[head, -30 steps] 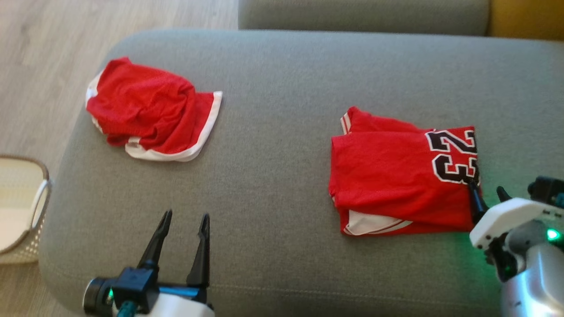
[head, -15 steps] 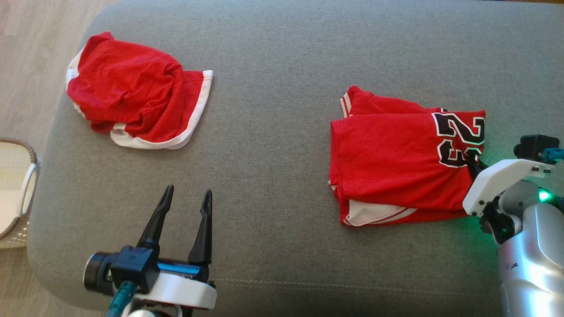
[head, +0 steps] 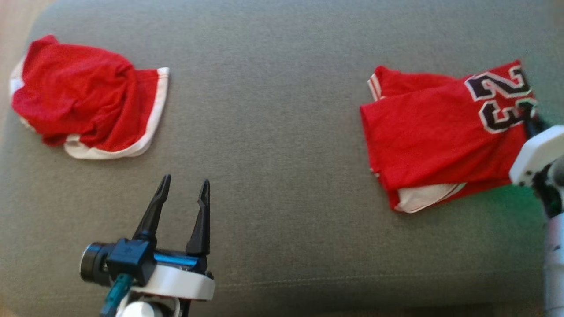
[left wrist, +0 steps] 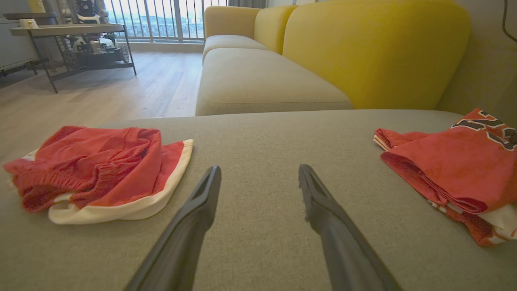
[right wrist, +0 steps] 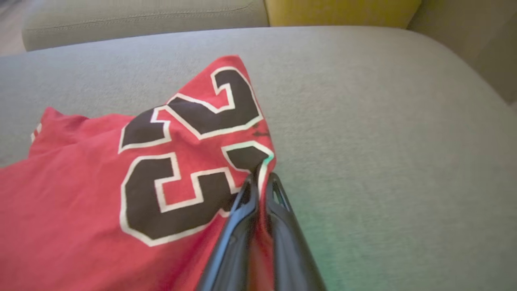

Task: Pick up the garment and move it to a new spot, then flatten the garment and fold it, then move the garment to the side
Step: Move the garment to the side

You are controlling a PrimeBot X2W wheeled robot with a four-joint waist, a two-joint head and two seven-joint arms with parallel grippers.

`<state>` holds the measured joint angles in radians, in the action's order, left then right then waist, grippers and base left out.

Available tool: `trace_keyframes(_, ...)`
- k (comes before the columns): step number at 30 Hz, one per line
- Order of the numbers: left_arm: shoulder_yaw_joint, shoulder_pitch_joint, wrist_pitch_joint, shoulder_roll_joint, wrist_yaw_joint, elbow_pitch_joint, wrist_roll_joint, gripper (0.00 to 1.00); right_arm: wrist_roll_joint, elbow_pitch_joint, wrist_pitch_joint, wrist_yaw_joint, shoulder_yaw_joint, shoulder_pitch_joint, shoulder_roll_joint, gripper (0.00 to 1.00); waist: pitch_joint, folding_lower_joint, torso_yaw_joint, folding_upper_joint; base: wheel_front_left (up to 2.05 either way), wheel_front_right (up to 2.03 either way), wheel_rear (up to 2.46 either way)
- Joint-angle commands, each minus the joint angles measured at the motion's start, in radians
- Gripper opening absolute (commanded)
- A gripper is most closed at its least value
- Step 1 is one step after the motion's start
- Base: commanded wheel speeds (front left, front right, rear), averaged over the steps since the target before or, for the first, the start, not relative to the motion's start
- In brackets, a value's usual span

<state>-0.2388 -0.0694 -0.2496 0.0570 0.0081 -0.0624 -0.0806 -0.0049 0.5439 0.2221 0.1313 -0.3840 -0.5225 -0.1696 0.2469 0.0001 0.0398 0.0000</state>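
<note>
The garment is a folded red jersey (head: pixel 440 132) with a black "23", lying on the right of the grey cushion (head: pixel 273 132). My right gripper (head: pixel 527 115) is shut on its right edge beside the number. The right wrist view shows the gripper (right wrist: pixel 261 174) with both fingers pinched on the red cloth of the jersey (right wrist: pixel 80 202), whose gripped edge is pulled up into a peak. My left gripper (head: pixel 185 182) hovers open over bare cushion near the front, with nothing between its fingers. In the left wrist view the gripper (left wrist: pixel 258 171) has the jersey (left wrist: pixel 452 161) off to its right.
Crumpled red shorts (head: pixel 83 105) with white trim lie at the cushion's far left, also seen as shorts (left wrist: pixel 93 169) in the left wrist view. A yellow sofa back (left wrist: pixel 363 48) rises behind. Beyond are wooden floor and a metal-legged table (left wrist: pixel 68 30).
The right gripper has shut on the jersey's right edge and drawn the jersey a little to the right. The head camera has moved closer. The left gripper stays open.
</note>
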Motion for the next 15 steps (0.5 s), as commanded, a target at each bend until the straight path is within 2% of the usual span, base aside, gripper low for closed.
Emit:
trace_keyframes(1,0.038,0.041,-0.012,-0.007,-0.003,-0.039,0.009,1.00,-0.006,-0.057,0.002,-0.001,0.018,-0.042,-0.029,0.00,0.023,-0.0001,-0.023,0.0000,0.00,0.00,0.00)
trace_keyframes(6,0.048,0.064,-0.012,-0.007,-0.020,-0.046,0.017,1.00,-0.019,-0.137,0.027,-0.001,-0.006,-0.053,-0.099,0.00,0.065,-0.0001,-0.060,0.0000,0.00,0.00,0.00)
trace_keyframes(15,0.064,0.114,-0.012,-0.007,-0.051,-0.054,0.031,1.00,-0.071,-0.281,0.058,-0.001,-0.074,-0.056,-0.142,0.00,0.120,-0.0001,-0.099,0.0000,0.00,0.00,0.00)
